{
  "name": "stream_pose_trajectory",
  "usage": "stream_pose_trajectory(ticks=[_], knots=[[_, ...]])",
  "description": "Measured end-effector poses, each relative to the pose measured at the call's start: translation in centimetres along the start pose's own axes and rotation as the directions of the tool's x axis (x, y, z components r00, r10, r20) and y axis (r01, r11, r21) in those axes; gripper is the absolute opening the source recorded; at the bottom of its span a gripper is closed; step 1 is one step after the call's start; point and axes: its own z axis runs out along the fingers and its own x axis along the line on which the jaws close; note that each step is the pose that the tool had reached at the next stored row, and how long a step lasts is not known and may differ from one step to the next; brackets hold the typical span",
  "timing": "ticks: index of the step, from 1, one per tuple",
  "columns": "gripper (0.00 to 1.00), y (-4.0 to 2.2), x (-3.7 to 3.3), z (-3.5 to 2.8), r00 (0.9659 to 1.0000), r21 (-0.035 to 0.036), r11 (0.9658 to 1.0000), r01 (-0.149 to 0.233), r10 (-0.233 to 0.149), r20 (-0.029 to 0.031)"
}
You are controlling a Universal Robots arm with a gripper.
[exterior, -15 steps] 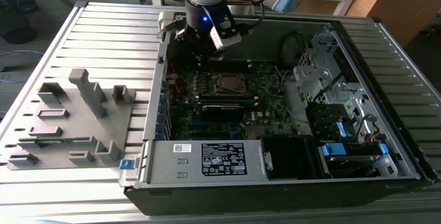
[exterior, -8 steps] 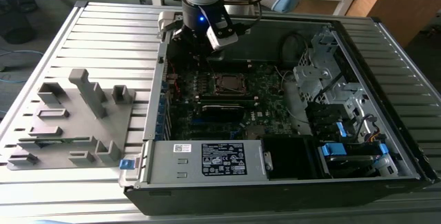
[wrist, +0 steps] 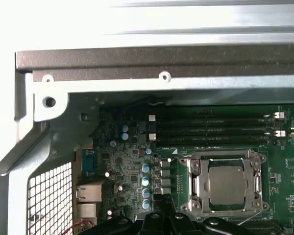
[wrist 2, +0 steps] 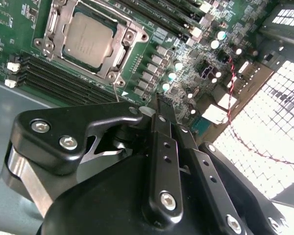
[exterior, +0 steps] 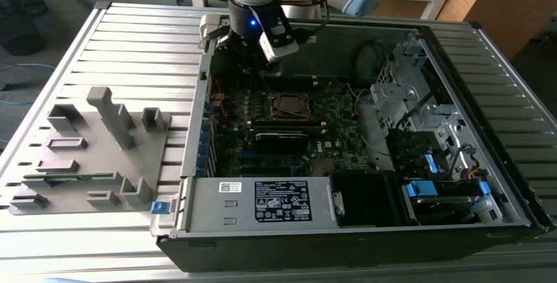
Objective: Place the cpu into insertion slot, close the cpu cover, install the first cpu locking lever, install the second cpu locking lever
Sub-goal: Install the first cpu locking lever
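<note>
On the slatted table's edge at the exterior view's left sits a grey fixture tray w/ upright posts and nests. Judged purpose: parts wait at fixed, repeatable spots for the arm.

Next along, the PC case lies on its side w/ the panel off, so the mobo faces up and can be reached from above. The PSU fills the case's near edge.

The gripper hangs inside the case near its far wall, over the mobo's capacitor area and just beside the socket corner. It is apart from the socket, no contact visible. Fingers are pinched together w/ nothing between them. Probably that gives one slim tip for working btwn tight board hardware, not a grasp.

The cpu is already seated flat in the insertion slot, silver top up, mid-board beside the long memory slots. The cpu cover lies down around it, its window framing the chip, which pins the chip level on its contacts. Whether the locking levers are hooked down can't be told.

At the case's edge on the exterior view's right is the drive cage, w/ cables routed clear of the socket.
</note>
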Motion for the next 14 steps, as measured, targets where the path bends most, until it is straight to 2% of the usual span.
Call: stream_pose_trajectory(ticks=[7, 14], knots=[[0.11, 0.52, 0.13, 0.25, 1.0000, 0.0000, 1.0000, 0.000, 0.000, 0.0000], [0.11, 1.34, 0.25, 0.44, 1.0000, -0.0001, 1.0000, 0.000, 0.000, 0.0000]])
